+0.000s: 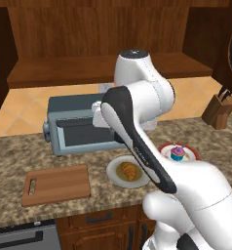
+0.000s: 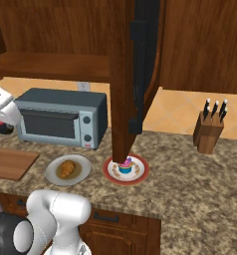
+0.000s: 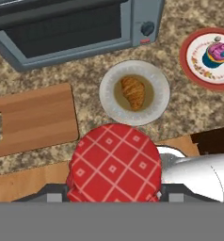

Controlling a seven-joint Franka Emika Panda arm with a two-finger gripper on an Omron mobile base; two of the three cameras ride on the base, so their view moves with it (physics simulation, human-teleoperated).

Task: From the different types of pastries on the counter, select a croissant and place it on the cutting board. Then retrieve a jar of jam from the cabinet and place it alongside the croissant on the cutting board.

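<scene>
The croissant (image 3: 133, 92) lies on a round grey plate (image 3: 110, 106) on the speckled desk (image 3: 189, 106), and in the hand view it sits just beyond the end effector (image 3: 115, 195), well below it. A jar with a red-and-white checked lid (image 3: 115, 162) is held in the end effector; the fingers show on either side of the lid, set wide apart around the jar, and the jar hangs there above the desk. Left of the croissant's plate in that view, apart from it, lies the reddish-brown cutting board (image 3: 34, 117), its slot handle at the far left end. Right of the plate stands the cupcake (image 3: 217, 52) with pink frosting and blue wrapper on a red-rimmed plate (image 3: 185, 60). Beyond both plates sits the grey-blue toaster oven (image 3: 71, 28) against the wall. In the right base view a knife block (image 2: 210, 130) stands well off to the right on the desk, and the dark wooden cabinet (image 2: 51, 64) with its long shelf hangs above the oven.
</scene>
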